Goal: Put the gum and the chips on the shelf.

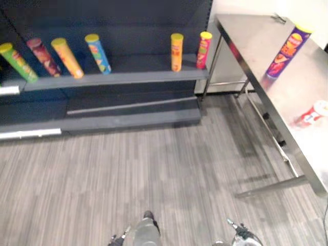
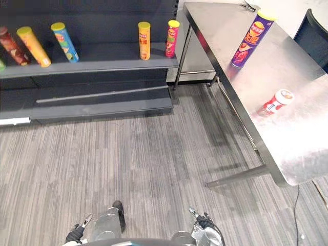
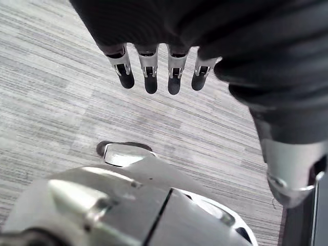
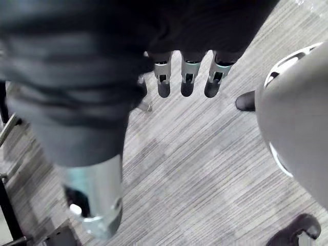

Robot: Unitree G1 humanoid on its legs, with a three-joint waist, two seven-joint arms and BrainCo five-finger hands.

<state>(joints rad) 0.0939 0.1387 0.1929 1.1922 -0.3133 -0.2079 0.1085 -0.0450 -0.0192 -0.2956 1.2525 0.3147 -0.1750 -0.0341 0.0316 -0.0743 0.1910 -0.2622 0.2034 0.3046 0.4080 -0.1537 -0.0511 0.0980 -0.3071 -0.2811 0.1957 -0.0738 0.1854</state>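
**Both hands empty and low; gum and chips on the table, well away to the right**

The left hand (image 3: 169, 36) hangs over the grey striped carpet (image 2: 154, 154). Its fingers (image 3: 150, 78) point down in a loose, nearly straight row, the thumb stands apart from them, and nothing lies between. The right hand (image 4: 187, 31) hangs the same way, with its fingers (image 4: 187, 82) relaxed and spread above the carpet and nothing held.

Ahead of the right hand and off to its right, well apart from it, stands a steel table (image 2: 307, 148). The gum tub (image 2: 275, 101), red with a white cap, stands upright on the tabletop and is the nearer of the two task items to that hand. The purple chips can (image 2: 252, 38) stands upright further back on the same table, clear of the gum tub and towards the far edge. A dark chair (image 2: 313, 35) shows beyond the table on the side away from the hand.

Ahead of the left hand, across a broad stretch of carpet, is the dark shelf (image 2: 92, 57). Chip cans stand along its board: a green can (image 1: 18, 62) furthest out to that hand's left, then a dark red can (image 2: 11, 47), an orange can (image 2: 34, 47) and a blue can (image 2: 64, 42). After a gap come a yellow can (image 2: 144, 41) and a red can (image 2: 172, 39) close together at the end nearest the table
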